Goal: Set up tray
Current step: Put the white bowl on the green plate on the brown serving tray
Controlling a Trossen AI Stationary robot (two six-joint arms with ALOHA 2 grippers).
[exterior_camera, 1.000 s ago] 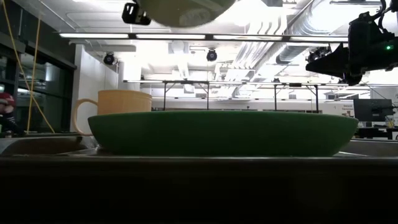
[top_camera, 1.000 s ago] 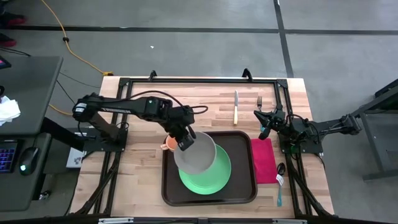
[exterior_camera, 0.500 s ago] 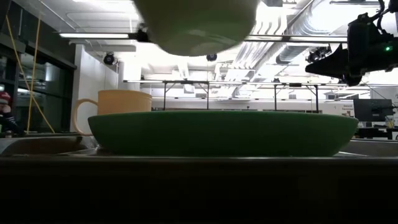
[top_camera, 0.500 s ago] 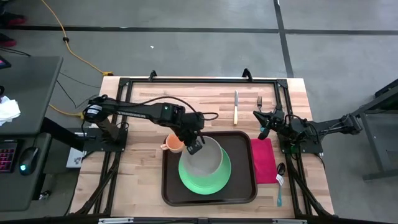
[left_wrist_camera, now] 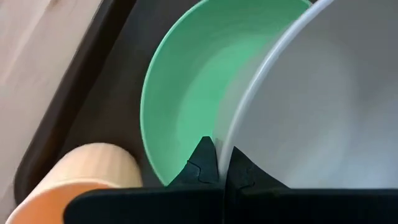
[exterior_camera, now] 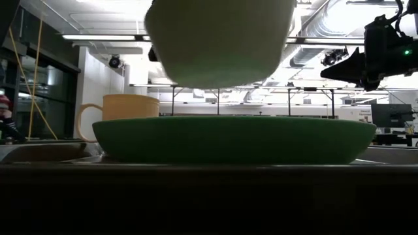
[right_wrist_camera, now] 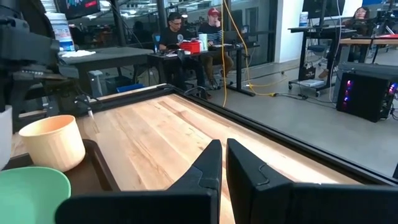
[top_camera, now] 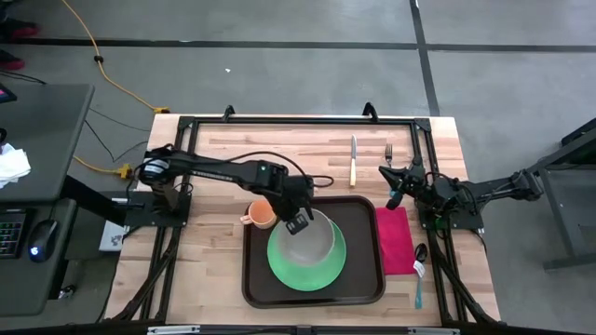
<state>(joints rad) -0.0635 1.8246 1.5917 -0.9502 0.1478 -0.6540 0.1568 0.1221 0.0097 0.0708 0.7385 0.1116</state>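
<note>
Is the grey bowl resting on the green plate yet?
Apart. In the low view the bowl hangs above the plate, with the lit room showing through the gap between them. The left gripper pinches its rim.

readable text: none in any view
labels/brands: none legible on the tableware or arms
numbers/signs: none legible; background screens in the room too small to read

Counted: one tray [top_camera: 253, 284], one green plate [top_camera: 279, 270], one grey bowl [top_camera: 312, 240] (pinched at the rim), one cup [top_camera: 260, 215], one napkin [top_camera: 395, 240], one knife [top_camera: 353, 160], one fork [top_camera: 387, 153], one spoon [top_camera: 419, 270].
</note>
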